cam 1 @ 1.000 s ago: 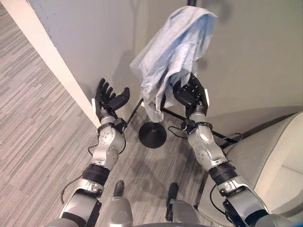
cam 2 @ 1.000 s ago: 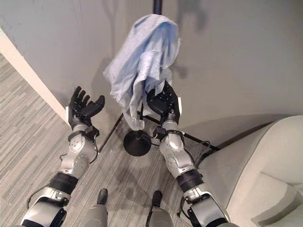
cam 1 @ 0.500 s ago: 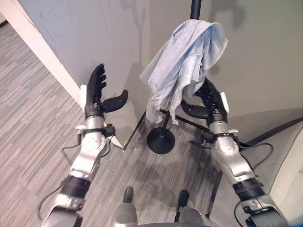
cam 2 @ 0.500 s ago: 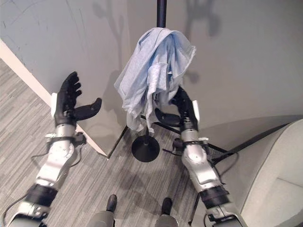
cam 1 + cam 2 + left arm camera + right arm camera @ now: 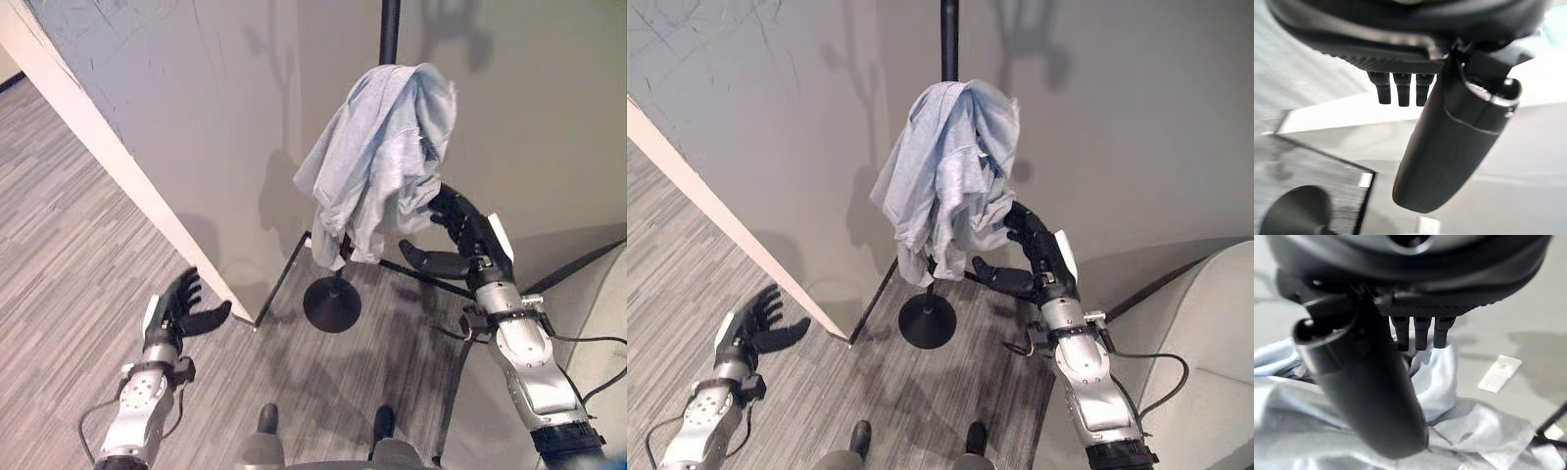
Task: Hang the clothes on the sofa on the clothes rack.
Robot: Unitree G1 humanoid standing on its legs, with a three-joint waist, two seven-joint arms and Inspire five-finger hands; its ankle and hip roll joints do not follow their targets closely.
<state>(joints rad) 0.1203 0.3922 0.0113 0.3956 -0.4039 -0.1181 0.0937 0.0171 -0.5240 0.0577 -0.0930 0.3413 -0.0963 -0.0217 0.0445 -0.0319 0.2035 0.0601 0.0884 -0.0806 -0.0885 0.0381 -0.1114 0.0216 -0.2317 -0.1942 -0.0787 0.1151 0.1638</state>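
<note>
Down low, the left hand point(image 5: 176, 311) hangs by the white wall edge point(image 5: 118, 176), fingers loosely spread, holding nothing. The right hand point(image 5: 1036, 257) is raised beside the hanging cloth, fingers straight, thumb apart; its wrist view puts the fingertips point(image 5: 1416, 335) right at the folds, though whether they touch is hard to tell. The pale blue garment point(image 5: 382, 162) drapes bunched over the clothes rack point(image 5: 948, 39), whose top is cut off. The round base point(image 5: 331, 304) sits on open floor, sofa point(image 5: 1205, 362) at the right edge.

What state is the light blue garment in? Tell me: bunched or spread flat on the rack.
Bunched. The light blue garment hangs in crumpled folds over the clothes rack, draped around its black pole; the open right hand is beside its lower edge.
</note>
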